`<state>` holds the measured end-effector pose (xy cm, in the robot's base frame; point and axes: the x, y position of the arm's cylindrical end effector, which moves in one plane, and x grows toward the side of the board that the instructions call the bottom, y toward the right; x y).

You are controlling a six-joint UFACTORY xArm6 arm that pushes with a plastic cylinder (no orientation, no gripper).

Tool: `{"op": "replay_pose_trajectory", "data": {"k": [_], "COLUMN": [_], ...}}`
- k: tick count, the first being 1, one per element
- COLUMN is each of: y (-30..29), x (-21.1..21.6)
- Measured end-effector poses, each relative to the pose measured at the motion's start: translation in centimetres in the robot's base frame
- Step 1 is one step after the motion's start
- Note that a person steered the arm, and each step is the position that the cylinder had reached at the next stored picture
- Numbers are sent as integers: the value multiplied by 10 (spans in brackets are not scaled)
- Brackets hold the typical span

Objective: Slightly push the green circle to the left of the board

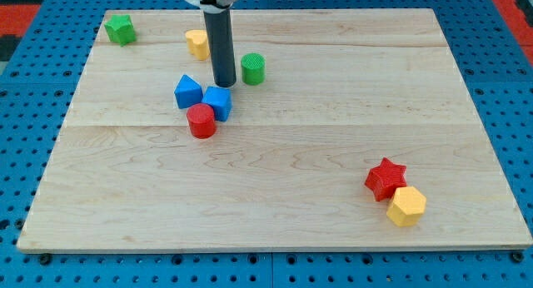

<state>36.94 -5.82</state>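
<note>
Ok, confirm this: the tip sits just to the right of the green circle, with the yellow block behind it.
Not quite. In the camera view my tip sits just to the left of the green circle, not its right. The yellow block is indeed behind it, toward the view's top.

Single camera view, raised, apparently beyond the board's (275, 155) bottom edge, tilted down; whole wooden board in frame, blue pegboard (25, 155) showing round its edges.

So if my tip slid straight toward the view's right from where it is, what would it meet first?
My tip sits just left of the green circle, which lies slightly higher in the view. It would probably touch the circle's lower edge first, though depth is hard to judge and it might slip just below it.
</note>
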Motion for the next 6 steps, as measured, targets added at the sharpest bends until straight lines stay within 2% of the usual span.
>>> {"op": "replay_pose_trajectory", "data": {"k": [1, 2, 3, 5, 6], "y": [68, 66, 23, 44, -51], "x": [-11, -58, -75, -10, -9]}}
